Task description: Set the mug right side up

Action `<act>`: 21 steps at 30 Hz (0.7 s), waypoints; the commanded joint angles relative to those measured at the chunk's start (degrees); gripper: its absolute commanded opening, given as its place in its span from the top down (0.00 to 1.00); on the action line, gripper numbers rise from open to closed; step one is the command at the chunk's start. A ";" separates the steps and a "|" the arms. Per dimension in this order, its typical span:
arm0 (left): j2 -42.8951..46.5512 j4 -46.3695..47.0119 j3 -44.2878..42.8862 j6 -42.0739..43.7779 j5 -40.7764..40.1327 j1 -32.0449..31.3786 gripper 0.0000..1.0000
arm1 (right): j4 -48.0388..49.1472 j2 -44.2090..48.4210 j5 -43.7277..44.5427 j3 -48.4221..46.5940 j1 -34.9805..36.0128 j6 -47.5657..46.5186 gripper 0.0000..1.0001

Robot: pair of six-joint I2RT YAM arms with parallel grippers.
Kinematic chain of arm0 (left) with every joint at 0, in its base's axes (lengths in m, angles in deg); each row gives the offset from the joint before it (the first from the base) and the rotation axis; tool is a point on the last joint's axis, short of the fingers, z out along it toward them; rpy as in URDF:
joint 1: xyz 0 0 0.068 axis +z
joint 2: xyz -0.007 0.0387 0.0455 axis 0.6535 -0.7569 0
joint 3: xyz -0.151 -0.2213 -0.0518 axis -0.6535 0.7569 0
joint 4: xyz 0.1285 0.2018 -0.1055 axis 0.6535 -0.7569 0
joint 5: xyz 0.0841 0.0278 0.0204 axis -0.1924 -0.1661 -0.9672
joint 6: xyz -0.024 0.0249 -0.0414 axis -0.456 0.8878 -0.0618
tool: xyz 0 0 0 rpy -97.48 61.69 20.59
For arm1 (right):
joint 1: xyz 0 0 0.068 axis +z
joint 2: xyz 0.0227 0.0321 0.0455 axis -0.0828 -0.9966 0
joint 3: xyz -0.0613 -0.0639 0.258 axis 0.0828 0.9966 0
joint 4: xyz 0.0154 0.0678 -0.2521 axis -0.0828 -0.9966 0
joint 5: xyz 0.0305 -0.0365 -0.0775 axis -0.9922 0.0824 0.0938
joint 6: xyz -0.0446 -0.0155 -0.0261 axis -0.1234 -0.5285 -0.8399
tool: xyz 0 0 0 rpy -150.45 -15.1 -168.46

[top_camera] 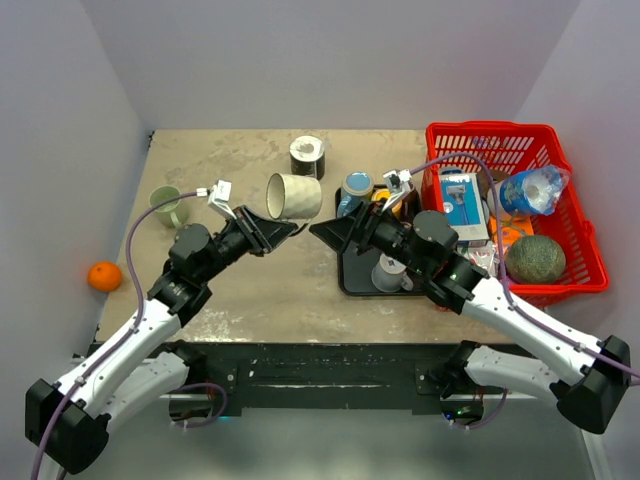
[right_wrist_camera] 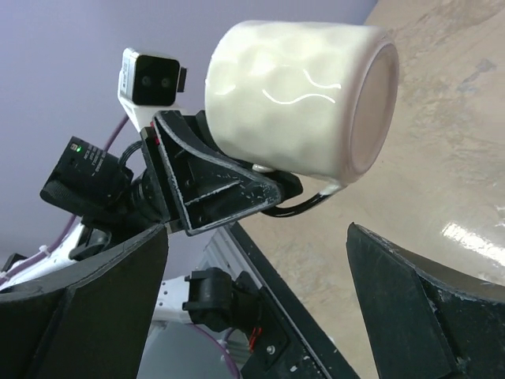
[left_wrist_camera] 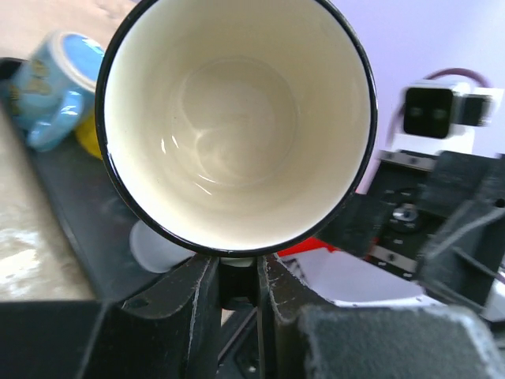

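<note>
The mug is cream with a dark rim and a dark handle. It hangs on its side above the table, with its mouth towards the left arm. My left gripper is shut on the handle below the body. The left wrist view looks straight into the mug, with the left gripper pinched on the handle under the rim. From the right wrist view I see the mug from its base side. My right gripper stands wide open, apart from the mug and holding nothing. The right gripper sits just right of the left one.
A black tray right of centre holds a blue mug and a pale cup. A red basket at the right holds a melon and packages. A dark cup, a green mug and an orange sit around the table.
</note>
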 commanded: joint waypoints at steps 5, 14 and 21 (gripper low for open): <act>-1.16 -9.23 -9.76 14.07 -14.03 -0.06 1.00 | -13.60 6.51 10.28 -4.04 0.06 -3.05 0.01; -13.19 -30.41 -23.83 30.06 -37.68 0.12 1.00 | -29.33 7.21 21.01 -9.41 0.06 0.45 0.01; -20.14 -36.49 -25.42 33.06 -44.55 4.49 1.00 | -31.89 9.85 23.12 -8.27 0.14 2.13 0.01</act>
